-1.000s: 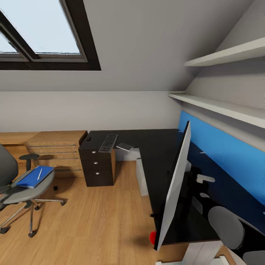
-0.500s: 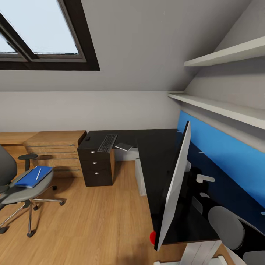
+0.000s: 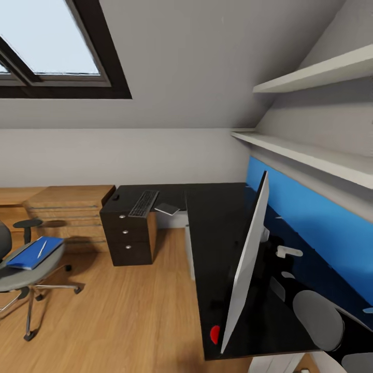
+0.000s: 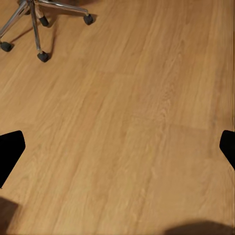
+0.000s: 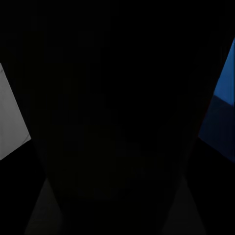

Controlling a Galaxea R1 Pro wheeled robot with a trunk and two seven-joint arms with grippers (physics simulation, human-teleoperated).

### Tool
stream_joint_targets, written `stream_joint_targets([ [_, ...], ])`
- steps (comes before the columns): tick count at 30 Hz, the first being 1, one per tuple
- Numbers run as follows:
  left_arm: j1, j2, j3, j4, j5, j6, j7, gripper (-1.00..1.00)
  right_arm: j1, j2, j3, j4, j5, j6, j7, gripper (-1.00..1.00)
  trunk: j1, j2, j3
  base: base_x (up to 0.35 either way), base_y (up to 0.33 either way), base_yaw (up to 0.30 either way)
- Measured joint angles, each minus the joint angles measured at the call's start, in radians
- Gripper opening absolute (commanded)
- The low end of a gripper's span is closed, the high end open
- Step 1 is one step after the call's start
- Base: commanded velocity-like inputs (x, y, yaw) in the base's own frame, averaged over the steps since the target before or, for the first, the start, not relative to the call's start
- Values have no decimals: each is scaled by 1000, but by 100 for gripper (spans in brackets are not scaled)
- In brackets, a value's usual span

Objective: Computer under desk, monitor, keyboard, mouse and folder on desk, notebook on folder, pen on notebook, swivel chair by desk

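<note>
The monitor [image 3: 247,261] shows edge-on and tilted over the near end of the black desk [image 3: 215,217], its red light [image 3: 215,334] low. My right gripper [image 5: 115,161] is pressed against a black surface and appears shut on the monitor. On the desk's far wing lie the keyboard [image 3: 143,203], the grey notebook [image 3: 167,209] and the small mouse [image 3: 115,197]. The blue folder [image 3: 28,254] rests on the swivel chair [image 3: 26,272] with the pen [image 3: 41,248] on it. A strip of the computer [image 3: 190,248] shows under the desk. My left gripper [image 4: 117,152] is open over the floor.
A light-wood chest of drawers [image 3: 67,212] stands left of the desk's drawer unit [image 3: 127,235]. White shelves [image 3: 311,77] and a blue wall panel [image 3: 316,217] run along the right wall. Wood floor [image 3: 119,311] lies open between chair and desk. Chair casters [image 4: 43,56] are well away from the left gripper.
The view has shifted, so the chair, chest and desk slid left. The monitor kept its place in the view, moving along with me, and more desk top now lies beneath it.
</note>
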Motion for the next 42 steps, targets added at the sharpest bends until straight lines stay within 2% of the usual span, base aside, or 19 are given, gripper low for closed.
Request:
stream_joint_targets([
  [9,0,-1,0,0,0,2,-1,100,-1,-1,0,-1,8,1,0,-100,0,0,0,178,-289,0],
  [11,0,-1,0,0,0,3,-1,100,0,-1,2,-1,-3,-1,-1,-100,0,0,0,106,-206,0],
  [15,0,0,1,0,1,4,-3,100,0,-2,-3,0,11,1,1,-100,0,0,0,23,-178,0],
  [16,0,0,0,0,0,4,-3,100,0,-2,6,-8,-3,2,-1,-100,0,1,0,2,-300,0],
  [17,0,0,0,0,0,5,-3,100,0,-2,3,-23,5,1,0,-100,0,0,0,1,-314,0],
  [18,0,0,1,0,0,5,-3,100,0,-2,24,-35,-8,-2,-3,-100,0,0,0,0,-329,0],
  [19,0,0,0,0,0,5,-3,100,-1,-2,23,-45,8,1,-1,-100,0,0,0,0,-333,0],
  [20,0,0,0,0,0,5,-3,100,0,-2,33,-45,0,0,-2,-100,0,0,0,0,-334,0],
  [22,0,0,0,0,0,6,-3,100,0,-2,11,-47,2,2,-1,-100,0,0,0,0,-333,0],
  [23,0,0,0,0,0,6,-3,100,0,-2,13,-48,-6,0,-2,-100,0,0,0,0,-325,0],
  [24,0,1,0,0,0,6,-3,100,0,-2,11,-50,5,2,-1,-100,0,0,0,0,-305,0],
  [25,0,1,0,0,0,6,-3,100,0,-2,27,-48,-5,1,-2,-100,0,0,0,0,-233,0],
  [26,0,1,0,0,0,6,-3,100,0,-1,20,-50,4,3,-1,-100,0,0,0,0,-186,0],
  [42,0,0,0,0,0,6,-1,100,0,2,18,-50,0,6,-1,-100,0,0,0,0,-20,0],
])
